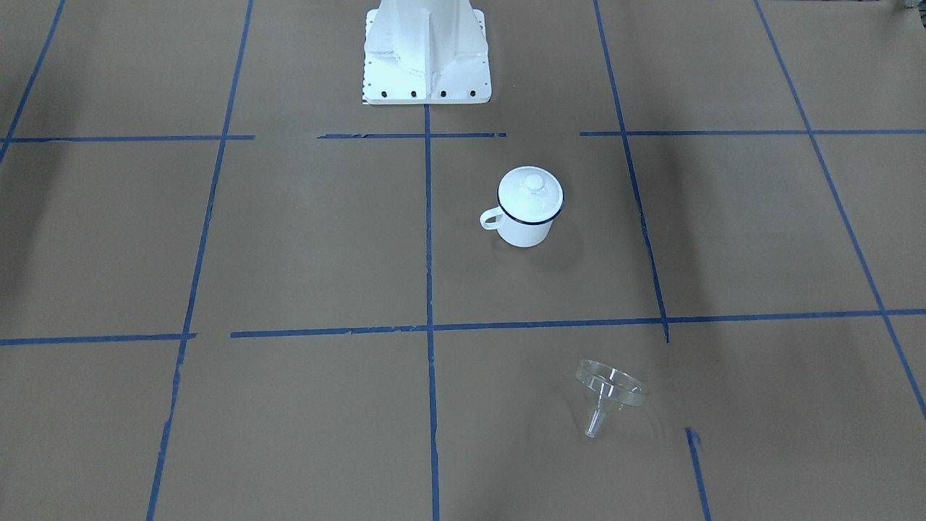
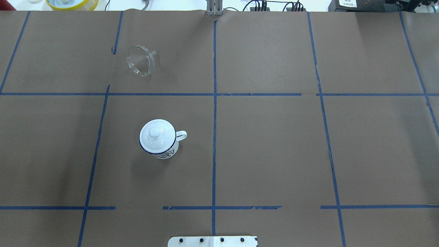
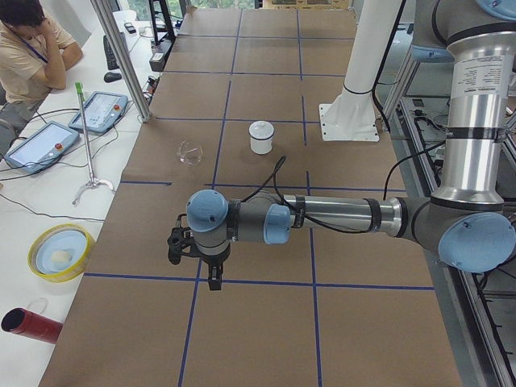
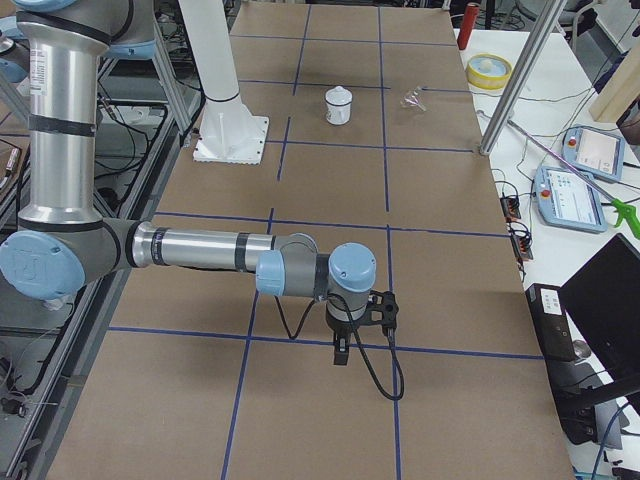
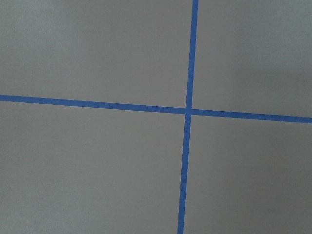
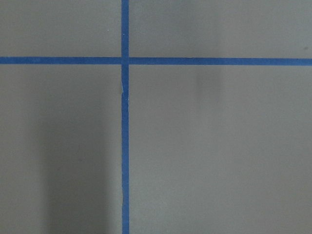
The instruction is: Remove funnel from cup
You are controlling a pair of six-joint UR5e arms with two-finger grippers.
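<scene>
The clear funnel (image 1: pixel 608 394) lies on its side on the brown table, well apart from the cup; it also shows in the overhead view (image 2: pixel 140 61) and the left view (image 3: pixel 190 153). The cup (image 1: pixel 527 226), a white enamel mug with a dark blue rim, stands upright (image 2: pixel 165 153) with a white knobbed lid (image 2: pixel 156 134) on top. My left gripper (image 3: pixel 211 278) hovers over bare table far from both, seen only in the left side view. My right gripper (image 4: pixel 342 355) hovers likewise at the other end. I cannot tell whether either is open or shut. Both wrist views show only table and blue tape.
The white robot base (image 1: pixel 427 65) stands behind the cup. A yellow bowl (image 3: pixel 60 251), a red cylinder (image 3: pixel 32 325), teach pendants (image 3: pixel 101 109) and a seated operator (image 3: pixel 28 40) are beyond the table's far edge. A metal post (image 4: pixel 520 70) rises at that edge.
</scene>
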